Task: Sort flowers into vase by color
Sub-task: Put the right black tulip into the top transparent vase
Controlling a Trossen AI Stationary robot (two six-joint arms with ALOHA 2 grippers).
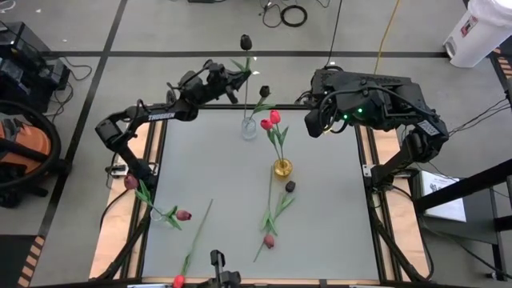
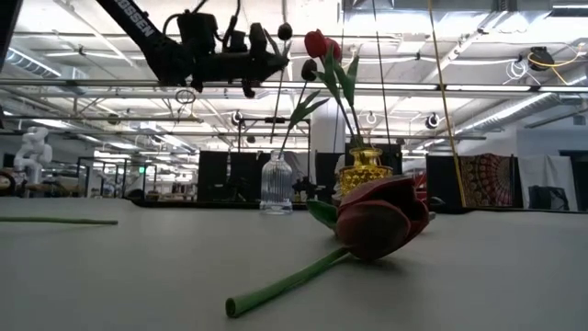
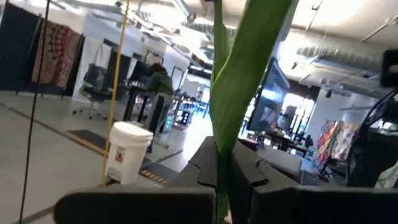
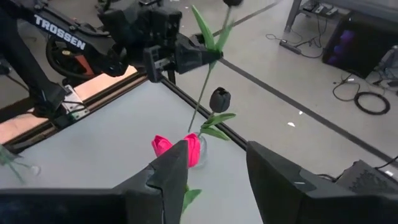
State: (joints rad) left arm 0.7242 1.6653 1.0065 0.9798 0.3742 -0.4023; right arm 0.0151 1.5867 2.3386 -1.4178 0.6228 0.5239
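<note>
My left gripper is high over the table's far edge, shut on a black tulip. Its stem runs down to the mouth of the clear vase; whether its end is inside, I cannot tell. A second black tulip stands in that vase. Red-pink tulips stand in the gold vase. My right gripper hangs open, high at the far right, touching nothing. Other flowers lie on the table: a black one, a maroon one and a red-pink one. My left gripper pinches the black tulip's stem between its two fingers, in the upper part just below the head, where a leaf springs off. The fingers come about level from the table's left and lie across the stem. The flower stands nearly upright, head up.
Two more maroon tulips stand in another clear vase at the table's left edge. A long maroon tulip lies close before the low camera. The table's middle left is bare grey. A cable coil and a white bucket are on the floor beyond.
</note>
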